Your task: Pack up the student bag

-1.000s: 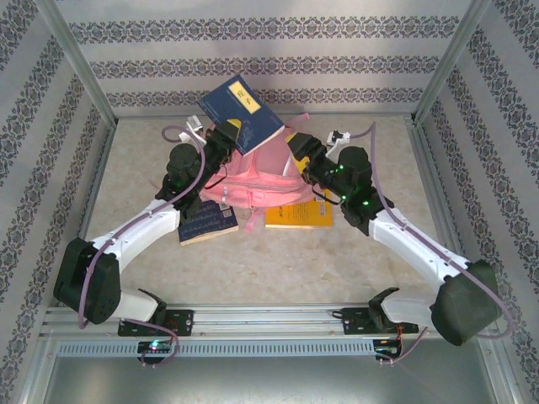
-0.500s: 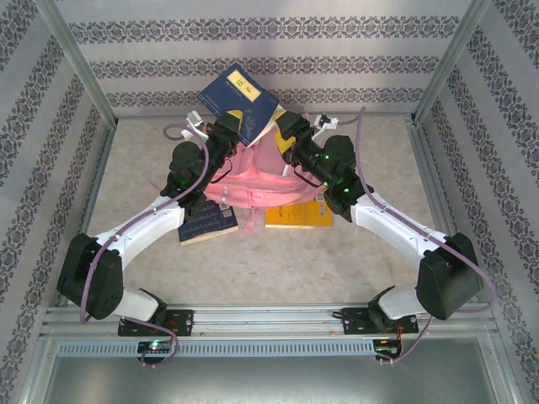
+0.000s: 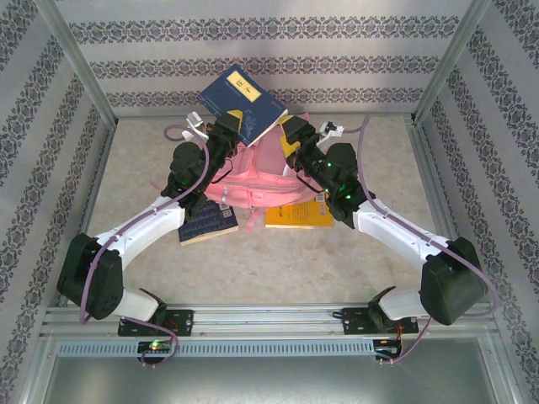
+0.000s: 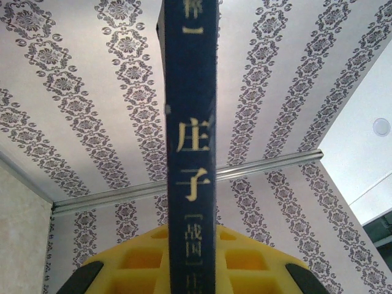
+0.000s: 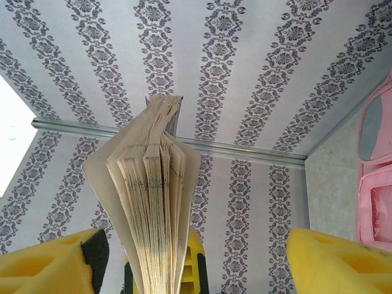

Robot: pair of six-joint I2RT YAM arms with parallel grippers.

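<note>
The left fingers (image 3: 229, 135) are clamping a blue book (image 3: 244, 104) and holding it up in the air, tilted, over the far part of the worktop (image 3: 278, 261). In the left wrist view those fingers (image 4: 245, 264) are sitting tight against either side of the book's dark spine (image 4: 191, 153), which is standing upright with pale printed characters running down it. The right fingers (image 3: 294, 135) are hovering just beside the book's right edge, spread wide and gripping nothing. In the right wrist view the book's fanned page edges (image 5: 150, 208) are standing between these fingers (image 5: 335, 263), close to the one on the left of that view and well apart from the one on the right; whether any page is touching a finger is not clear. The student bag (image 3: 257, 178) is lying on the worktop toward the far middle, between the two arms and just below the raised book, and its pink side is showing at the right edge of the right wrist view (image 5: 375, 171). A yellow book (image 3: 300, 215) is lying flat against the bag's near right edge. A second blue book (image 3: 207, 225) is lying by the bag's near left corner, partly under the left arm.
</note>
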